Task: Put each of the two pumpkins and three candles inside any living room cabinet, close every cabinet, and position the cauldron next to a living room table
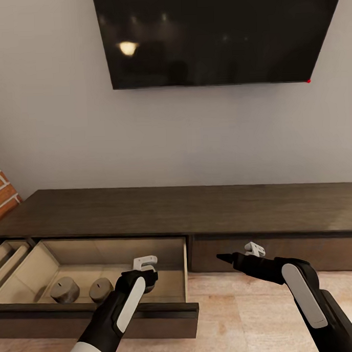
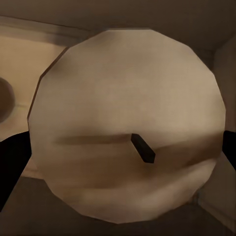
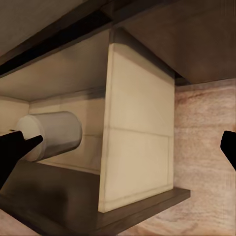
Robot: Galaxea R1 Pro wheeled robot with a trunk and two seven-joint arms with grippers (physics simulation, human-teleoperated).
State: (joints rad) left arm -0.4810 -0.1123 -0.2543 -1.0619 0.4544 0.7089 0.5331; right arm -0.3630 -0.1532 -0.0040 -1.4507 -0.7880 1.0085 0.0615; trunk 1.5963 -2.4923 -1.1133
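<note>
The long dark-brown cabinet (image 1: 187,209) stands against the wall, with its left drawer (image 1: 100,315) pulled out. Two tan candles (image 1: 64,290) (image 1: 100,290) stand upright on the drawer floor. My left gripper (image 1: 145,282) hangs over the drawer's right half. In the left wrist view it (image 2: 118,147) is shut on a third candle (image 2: 123,98), whose wick end faces the camera. My right gripper (image 1: 225,257) is open in front of the closed right drawer (image 1: 282,253). In the right wrist view it (image 3: 118,147) looks past the drawer's side wall at a candle (image 3: 54,133) inside.
A black TV (image 1: 216,36) hangs on the grey wall above the cabinet. A brick wall edge (image 1: 2,191) shows at far left, and another open compartment (image 1: 8,255) lies beside the drawer. Light wooden floor (image 1: 253,306) runs in front of the cabinet.
</note>
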